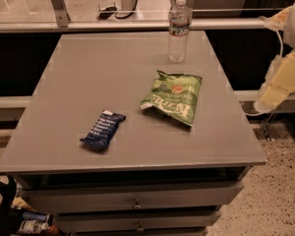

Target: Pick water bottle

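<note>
The water bottle point(179, 31) is a small clear plastic bottle with a white cap and a white label with a red and blue band. It stands upright near the far edge of the grey table point(88, 77), right of centre. My gripper point(265, 101) hangs at the lower end of the cream-coloured arm point(287, 73) at the right edge of the view. It is beyond the table's right side, well apart from the bottle and holding nothing that I can see.
A green chip bag point(173, 96) lies right of the table's centre, in front of the bottle. A dark blue snack bar point(103, 129) lies front left. Drawers point(135, 203) sit under the tabletop. A rail and glass partition point(88, 23) run behind the table.
</note>
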Robot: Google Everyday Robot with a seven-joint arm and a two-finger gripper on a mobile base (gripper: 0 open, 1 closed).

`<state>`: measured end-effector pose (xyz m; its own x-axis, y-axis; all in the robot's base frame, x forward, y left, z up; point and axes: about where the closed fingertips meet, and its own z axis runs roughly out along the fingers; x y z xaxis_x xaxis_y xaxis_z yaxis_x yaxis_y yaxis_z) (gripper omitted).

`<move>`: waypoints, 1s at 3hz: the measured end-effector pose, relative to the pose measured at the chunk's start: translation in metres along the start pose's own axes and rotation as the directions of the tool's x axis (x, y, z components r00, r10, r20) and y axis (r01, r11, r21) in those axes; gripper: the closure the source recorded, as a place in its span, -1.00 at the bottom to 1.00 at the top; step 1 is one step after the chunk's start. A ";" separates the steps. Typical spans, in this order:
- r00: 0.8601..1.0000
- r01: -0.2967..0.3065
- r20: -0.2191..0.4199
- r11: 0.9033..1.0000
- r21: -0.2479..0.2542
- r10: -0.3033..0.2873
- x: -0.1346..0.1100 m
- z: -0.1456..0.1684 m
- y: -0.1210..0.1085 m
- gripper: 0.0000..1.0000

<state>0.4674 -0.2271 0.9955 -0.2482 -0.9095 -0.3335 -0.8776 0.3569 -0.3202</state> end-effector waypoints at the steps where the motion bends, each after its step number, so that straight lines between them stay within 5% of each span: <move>1: 0.980 -0.108 0.173 0.993 0.050 0.098 -0.009 0.014 -0.029 -1.00; 2: 0.920 -0.201 0.353 0.978 0.061 0.167 -0.019 0.037 -0.062 -1.00; 3: 0.870 -0.257 0.447 0.965 0.051 0.208 -0.028 0.057 -0.082 -1.00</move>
<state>0.5697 -0.2191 0.9803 -0.2155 -0.6217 -0.7531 -0.7622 0.5891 -0.2683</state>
